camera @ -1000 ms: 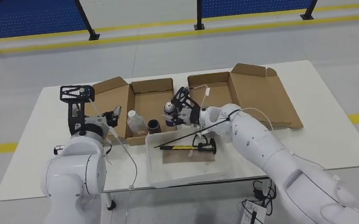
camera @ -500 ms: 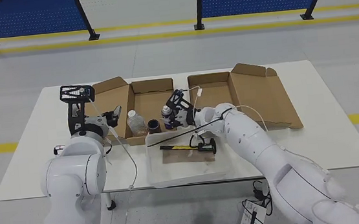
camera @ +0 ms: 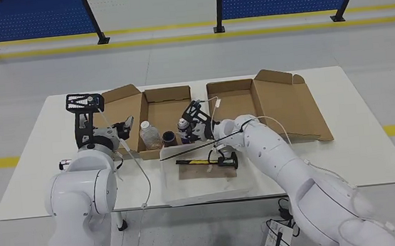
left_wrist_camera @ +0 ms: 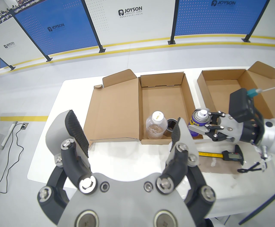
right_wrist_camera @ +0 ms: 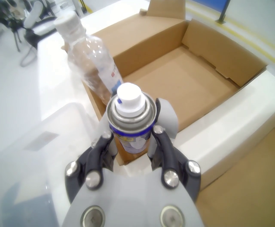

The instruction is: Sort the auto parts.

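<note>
Since the spray can [right_wrist_camera: 131, 120] is a rigid metal cylinder with a smooth painted wall, it should take firm clamping without denting, though it could slip or twist if held lightly. The right end effector [right_wrist_camera: 133, 129] is clamped on it, pads on opposite sides of the upper body just under the shoulder. That's a good spot: keep off the white plastic nozzle, which looks like the weak point. Fill level, and so weight, is unknown.

The can stands upright at the near right corner of the left box [left_wrist_camera: 163, 79], which sits mid-surface toward the far edge. Can't tell if its base touches the box floor. It's tall and narrow, so likely tippy on release.

A clear bottle [left_wrist_camera: 156, 126] and a dark jar [left_wrist_camera: 171, 126] stand just beside it along the box's near wall. The left end effector [left_wrist_camera: 125, 120] is spread wide, empty, above the left part of the surface.
</note>
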Tool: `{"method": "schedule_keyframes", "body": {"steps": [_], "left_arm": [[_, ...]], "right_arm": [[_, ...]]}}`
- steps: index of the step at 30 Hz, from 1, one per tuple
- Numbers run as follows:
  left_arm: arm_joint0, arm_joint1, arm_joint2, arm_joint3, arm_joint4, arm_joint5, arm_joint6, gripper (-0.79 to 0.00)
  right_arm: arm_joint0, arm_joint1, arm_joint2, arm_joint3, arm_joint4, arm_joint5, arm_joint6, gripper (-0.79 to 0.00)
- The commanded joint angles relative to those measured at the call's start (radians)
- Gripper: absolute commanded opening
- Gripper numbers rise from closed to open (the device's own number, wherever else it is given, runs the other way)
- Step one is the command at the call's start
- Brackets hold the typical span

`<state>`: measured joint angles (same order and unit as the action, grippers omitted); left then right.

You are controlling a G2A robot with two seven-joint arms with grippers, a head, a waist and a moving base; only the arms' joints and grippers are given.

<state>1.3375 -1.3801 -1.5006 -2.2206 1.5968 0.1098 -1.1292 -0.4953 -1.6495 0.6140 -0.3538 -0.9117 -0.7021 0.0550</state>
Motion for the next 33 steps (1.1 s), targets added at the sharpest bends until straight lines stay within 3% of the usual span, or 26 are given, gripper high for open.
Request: {"method": "schedule_keyframes", "body": {"steps": [1, 16, 27, 30, 33], "left_arm": [[0.000, 0.000, 0.000, 0.000, 0.000, 0.000, 0.000, 0.000], [0.000, 0.000, 0.000, 0.000, 0.000, 0.000, 0.000, 0.000], [0.000, 0.000, 0.000, 0.000, 0.000, 0.000, 0.000, 0.000], [0.000, 0.000, 0.000, 0.000, 0.000, 0.000, 0.000, 0.000], [0.000, 0.000, 0.000, 0.000, 0.000, 0.000, 0.000, 0.000]], "right_arm": [[0.002, -0.004, 0.001, 0.009, -0.001, -0.003, -0.003, -0.616], [0.007, -0.020, 0.007, 0.049, -0.013, -0.017, -0.014, -0.529], [0.006, -0.026, 0.014, 0.062, -0.020, -0.023, -0.015, -0.400], [0.006, -0.026, 0.016, 0.064, -0.024, -0.024, -0.018, -0.329], [0.007, -0.026, 0.018, 0.065, -0.027, -0.024, -0.022, -0.360]]}}
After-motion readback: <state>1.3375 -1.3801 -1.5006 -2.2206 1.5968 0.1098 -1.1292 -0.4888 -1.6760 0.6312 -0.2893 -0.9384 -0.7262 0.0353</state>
